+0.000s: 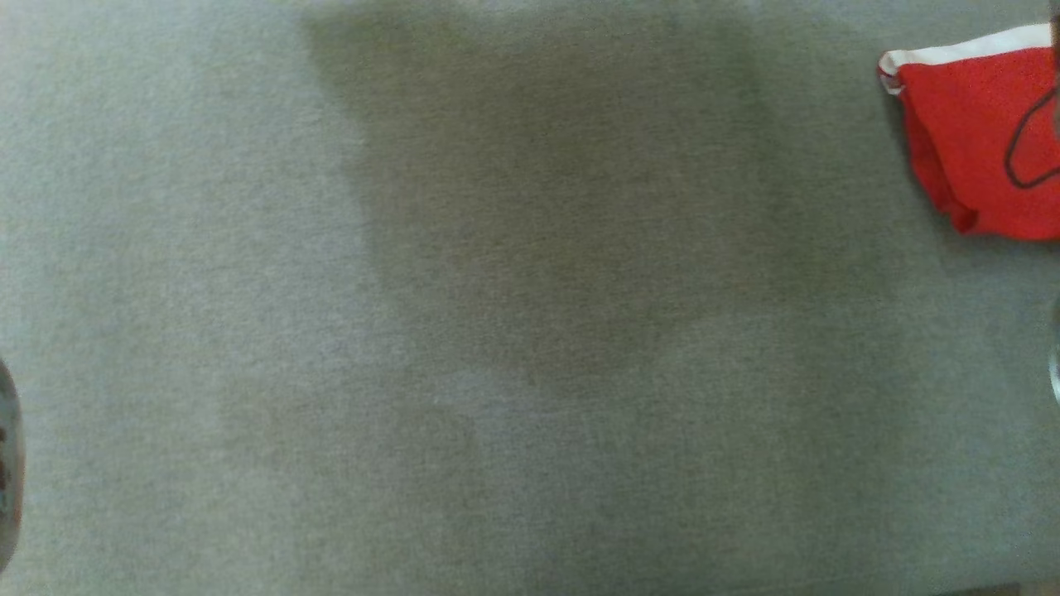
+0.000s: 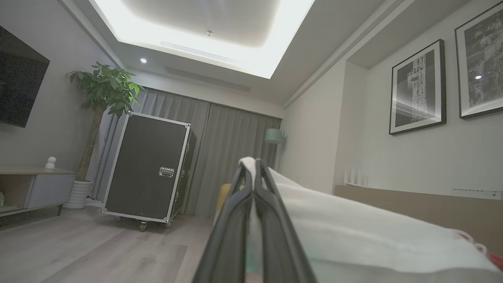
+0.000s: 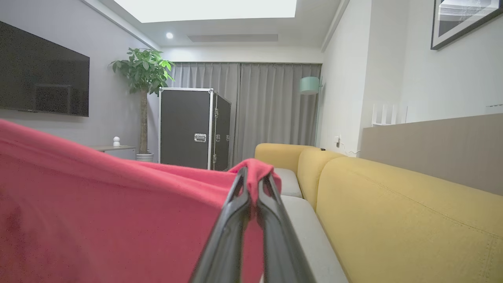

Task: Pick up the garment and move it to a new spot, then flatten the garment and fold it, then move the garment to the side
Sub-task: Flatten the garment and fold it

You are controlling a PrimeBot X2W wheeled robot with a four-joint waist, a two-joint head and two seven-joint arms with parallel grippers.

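Far right at the top corner of the head view lies another cloth item, red w/ a white band along its far edge, bunched rather than flat, partly cut off by the frame edge. A thin dark cord (image 1: 1023,149) loops over the red cloth at the right edge. It sits on a grey fabric surface (image 1: 497,331), w/ a broad darker shadow patch across the middle.

Left wrist view: left gripper (image 2: 253,167) has its two dark fingers pressed together, pinching a fold of white cloth at the tips. The white cloth spreads down to the right, w/ a bit of red showing at the lower right corner, so it looks like a white part of the held garment.

Right wrist view: right gripper (image 3: 255,175) is also clamped tight, tips closed on a peak of red cloth. The red fabric drapes away to the left and fills the lower left of that view.

Bg of the room: yellow sofa (image 3: 393,204) w/ grey seat cushions just right of the right gripper, black wheeled case (image 2: 145,169) w/ metal edging in front of grey curtains (image 3: 267,110), tall potted plant (image 2: 104,86) left of the case, dark TV (image 3: 39,78) on the left wall, teal lamp (image 3: 309,84) near the curtains, framed pictures (image 2: 418,88) on the right wall.
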